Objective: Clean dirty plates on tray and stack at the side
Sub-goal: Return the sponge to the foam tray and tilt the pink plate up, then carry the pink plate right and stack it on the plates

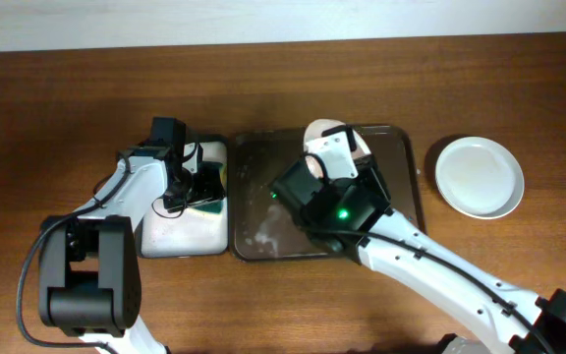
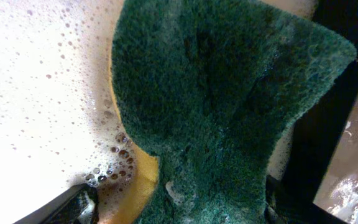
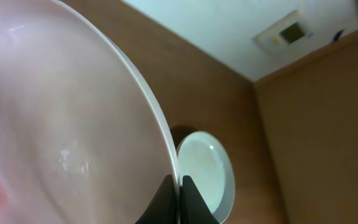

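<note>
My right gripper is shut on the rim of a pinkish white plate and holds it tilted on edge above the back of the dark brown tray. In the right wrist view the plate fills the left, with a faint reddish smear at its lower left, and its rim sits between my fingertips. A pale plate lies on the table right of the tray; it also shows in the right wrist view. My left gripper is open at a green sponge, not pinching it.
The sponge sits over a smaller white-lined tray full of soapy foam, directly left of the brown tray. Foam specks lie on the brown tray's floor. A third plate is not visible.
</note>
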